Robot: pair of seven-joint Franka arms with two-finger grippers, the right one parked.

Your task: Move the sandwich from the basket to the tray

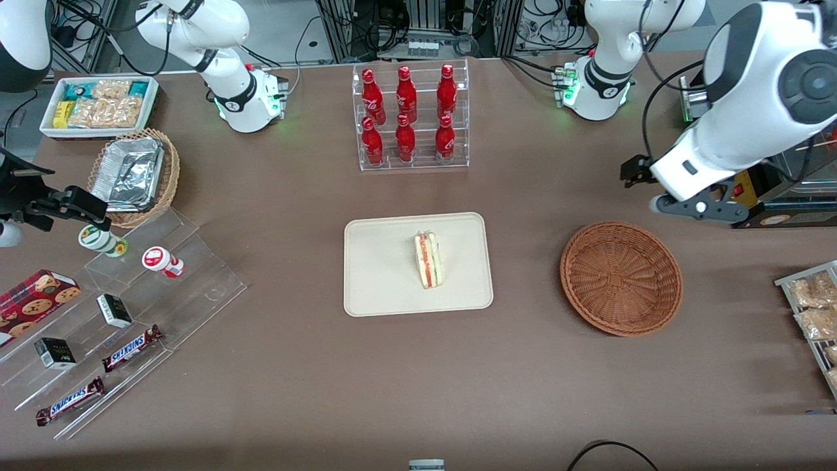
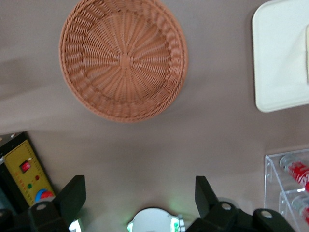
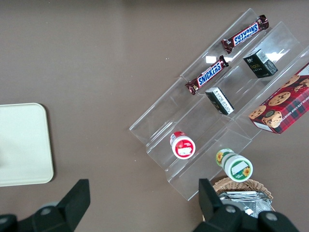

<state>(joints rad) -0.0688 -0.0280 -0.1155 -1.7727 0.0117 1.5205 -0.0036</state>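
Sandwich (image 1: 428, 260) on tray (image 1: 379, 288), basket (image 1: 621, 278) empty: task looks done.

Seen mid-frame in the front view, wedge lying inside the tray, well apart from the bare basket at right. Gripper (image 2: 140, 198) raised over the bench near the basket, fingers (image 2: 72, 195) spread wide, holding nothing. Nothing apparently left except parking the arm.

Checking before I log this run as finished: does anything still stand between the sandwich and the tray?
Nothing visible does. The sandwich already lies on the tray, and the wicker basket is empty. The left arm's tool is open, raised above the table, farther from the front camera than the basket.
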